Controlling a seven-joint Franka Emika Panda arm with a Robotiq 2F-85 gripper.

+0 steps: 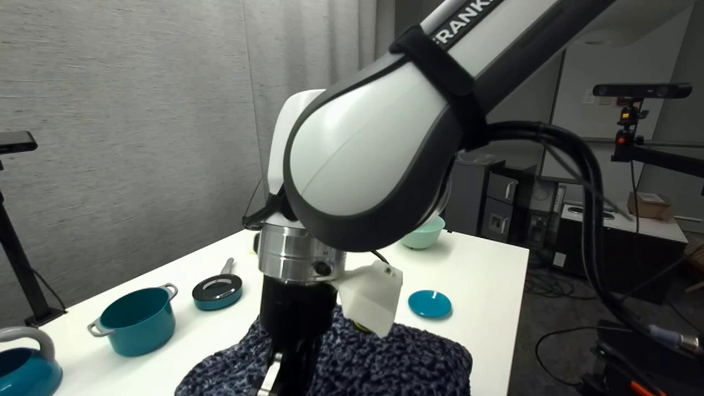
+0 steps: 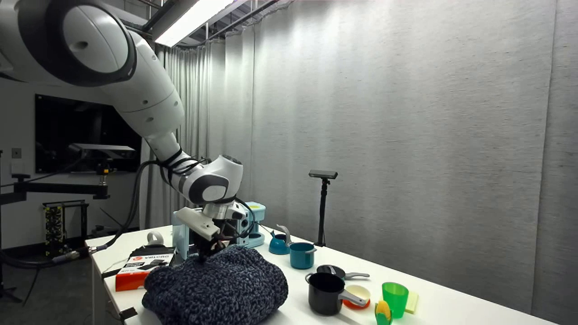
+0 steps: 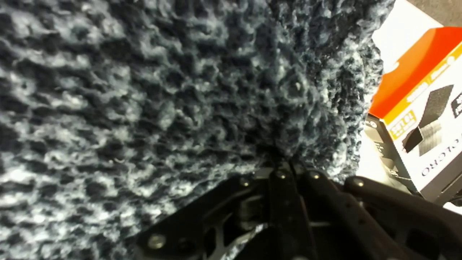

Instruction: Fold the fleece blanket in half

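The dark navy speckled fleece blanket [image 1: 401, 363] lies bunched in a thick heap on the white table. In an exterior view the blanket [image 2: 221, 289] sits at the near edge of the table. It fills most of the wrist view [image 3: 162, 90]. My gripper [image 3: 285, 164] points down into the blanket. Its fingers are together, and the cloth creases in around the fingertips, so it looks pinched between them. The very tips are sunk in the cloth and hidden. In an exterior view the gripper [image 2: 205, 253] is at the heap's back upper edge.
A Velcro box [image 2: 146, 266] stands close beside the blanket; it also shows in the wrist view [image 3: 426, 119]. A teal pot [image 1: 140, 324], a pan [image 1: 218, 294], a kettle [image 1: 27, 368] and a blue plate [image 1: 429, 304] stand around it. A black pot [image 2: 325, 295] and green cup [image 2: 395, 298] are near.
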